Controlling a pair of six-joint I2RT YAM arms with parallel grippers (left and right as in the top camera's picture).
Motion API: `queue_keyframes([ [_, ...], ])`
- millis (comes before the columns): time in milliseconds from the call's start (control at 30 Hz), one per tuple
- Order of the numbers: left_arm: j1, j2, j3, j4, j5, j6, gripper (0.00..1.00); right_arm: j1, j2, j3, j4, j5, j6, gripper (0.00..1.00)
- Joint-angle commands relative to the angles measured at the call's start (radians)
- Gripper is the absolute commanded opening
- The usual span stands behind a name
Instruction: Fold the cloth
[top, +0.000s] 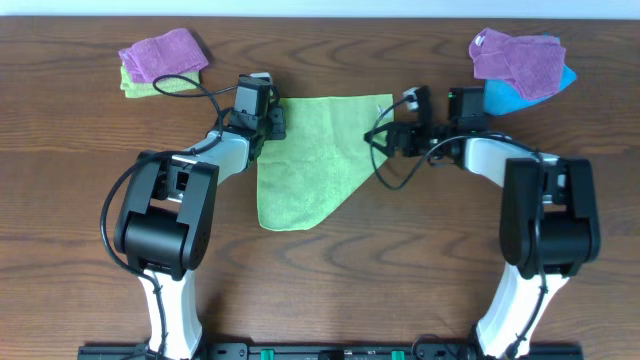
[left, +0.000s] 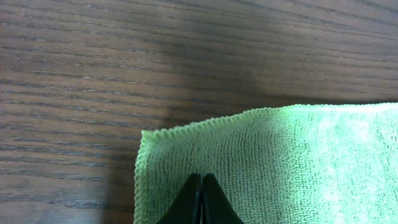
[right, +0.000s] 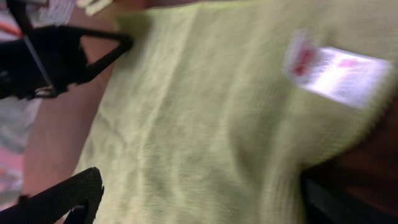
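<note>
Folding looks barely begun: cloth (top: 310, 160) lies mid-tabletop (top: 320, 290), one lower corner seemingly turned in, rest flat. Left fingers (left: 186, 208) closed, tips on its corner; right fingers (right: 81, 193) spread wide at the white tag (right: 336, 68) corner.

1. One lime-green cloth (top: 310, 160) lies at the centre of the overhead frame, with one white tag (right: 336, 68).
2. Two purple towels: a purple towel (top: 162, 53) upper left and a purple towel (top: 517, 60) upper right.
3. One yellow-green towel (top: 135, 85), upper left.
4. One blue towel (top: 505, 97), upper right.
5. Two arms: left arm (top: 165, 205), right arm (top: 545, 210).
6. Two tools: left tool (left: 202, 180), right tool (right: 112, 109).
7. One wooden surface (top: 320, 290).
</note>
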Motion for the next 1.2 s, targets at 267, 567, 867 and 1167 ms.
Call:
queue_keyframes([
  [267, 0.002, 0.026, 0.017, -0.004, -0.011, 0.017, 0.06, 0.077, 0.055, -0.026, -0.185, -0.123, 0.039, 0.96],
  [567, 0.002, 0.026, 0.017, -0.003, -0.012, 0.017, 0.06, 0.058, -0.074, 0.113, -0.329, -0.269, 0.087, 0.96],
  [867, 0.002, 0.026, 0.017, -0.004, -0.031, 0.017, 0.06, 0.059, -0.235, 0.403, -0.09, -0.624, 0.442, 0.99],
  [1167, 0.002, 0.026, 0.017, -0.018, -0.035, 0.017, 0.06, 0.0, -0.263, 0.412, 0.024, -0.64, 0.474, 0.99],
])
